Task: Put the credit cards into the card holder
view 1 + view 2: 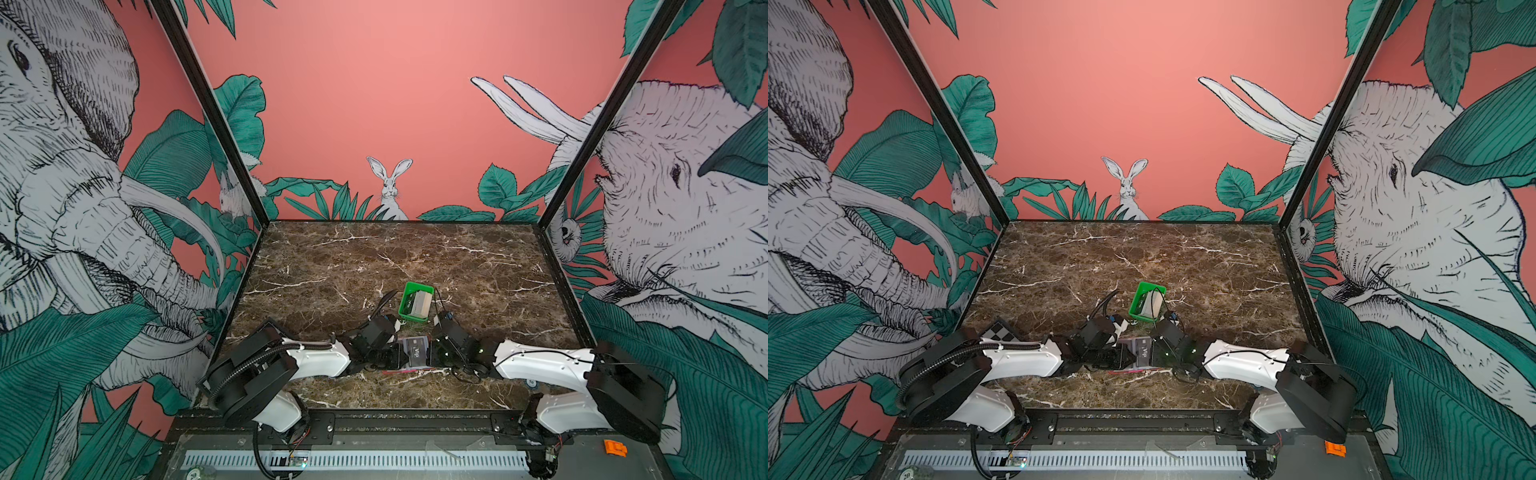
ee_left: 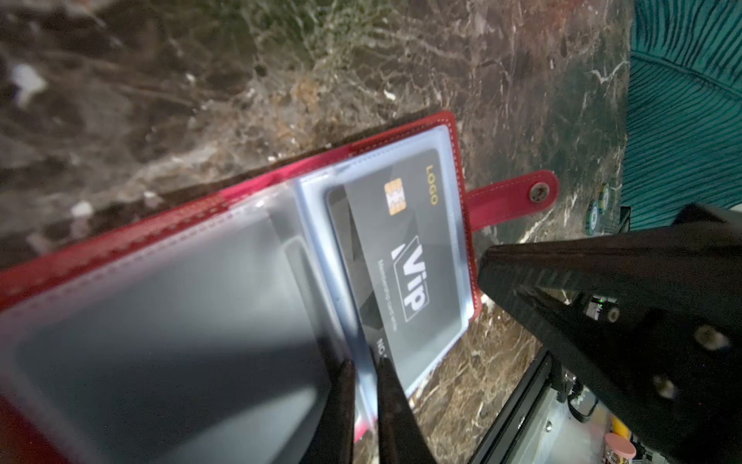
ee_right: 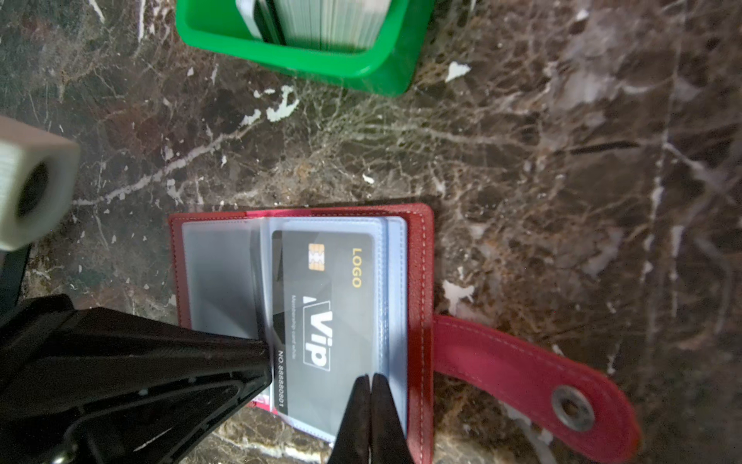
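The red card holder [image 3: 421, 281] lies open on the marble near the front edge, snap tab [image 3: 522, 369] spread out; in both top views it sits between the two grippers [image 1: 409, 343]. A dark grey "Vip" credit card [image 3: 333, 289] [image 2: 413, 257] lies askew, partly inside a pale blue pocket. My left gripper [image 2: 365, 363] [image 1: 401, 357] has its jaws only a sliver apart at that card's inner edge, by the fold. My right gripper [image 3: 370, 377] [image 1: 430, 353] is shut, its tips resting on the pocket's near edge. More credit cards [image 3: 329, 20] stand in the green tray [image 3: 281, 60].
The green tray [image 1: 405, 311] stands just behind the card holder, close to both wrists. Printed walls close in the table on three sides. A black frame rail runs along the front edge.
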Robot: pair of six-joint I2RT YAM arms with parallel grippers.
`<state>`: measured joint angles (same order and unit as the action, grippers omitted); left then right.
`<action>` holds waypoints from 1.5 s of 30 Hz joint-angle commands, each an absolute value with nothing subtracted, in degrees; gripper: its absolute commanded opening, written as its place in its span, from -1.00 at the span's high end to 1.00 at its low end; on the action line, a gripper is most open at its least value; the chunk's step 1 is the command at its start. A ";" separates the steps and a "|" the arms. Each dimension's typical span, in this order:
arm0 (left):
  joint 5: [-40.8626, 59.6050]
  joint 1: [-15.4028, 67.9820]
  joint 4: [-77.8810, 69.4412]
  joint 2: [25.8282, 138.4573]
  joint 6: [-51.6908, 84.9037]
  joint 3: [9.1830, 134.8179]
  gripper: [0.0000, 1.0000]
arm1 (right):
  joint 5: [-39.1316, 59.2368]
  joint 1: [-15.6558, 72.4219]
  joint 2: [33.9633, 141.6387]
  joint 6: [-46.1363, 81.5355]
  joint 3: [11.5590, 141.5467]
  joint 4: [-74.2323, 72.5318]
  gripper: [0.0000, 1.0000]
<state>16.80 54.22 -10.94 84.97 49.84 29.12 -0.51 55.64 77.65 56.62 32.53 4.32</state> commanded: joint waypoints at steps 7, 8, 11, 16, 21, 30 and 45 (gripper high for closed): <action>13.46 55.96 0.73 88.97 48.69 32.75 0.66 | -2.03 55.76 76.37 57.35 30.91 4.24 0.93; 13.29 56.14 1.48 89.48 48.61 33.18 0.66 | -2.07 55.72 76.29 57.44 30.81 4.14 0.93; 12.97 56.49 2.95 90.73 48.87 33.81 0.68 | -1.54 55.50 75.77 57.66 30.11 3.03 0.92; 13.03 56.86 3.93 92.52 49.29 34.48 0.72 | 0.50 54.72 74.58 57.74 28.52 0.06 0.88; 13.12 57.19 3.94 93.68 49.71 34.79 0.75 | 2.22 53.78 73.37 58.89 25.92 -3.72 0.81; 13.36 57.57 3.63 95.07 50.25 35.06 0.78 | 0.05 53.42 70.30 59.59 24.96 -1.14 0.58; 13.45 57.92 3.62 96.24 50.84 34.99 0.79 | -0.53 53.10 68.70 60.01 24.29 -0.37 0.50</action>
<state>15.31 56.80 -4.56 91.70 50.46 37.43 0.82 53.43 70.22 59.88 24.80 -1.19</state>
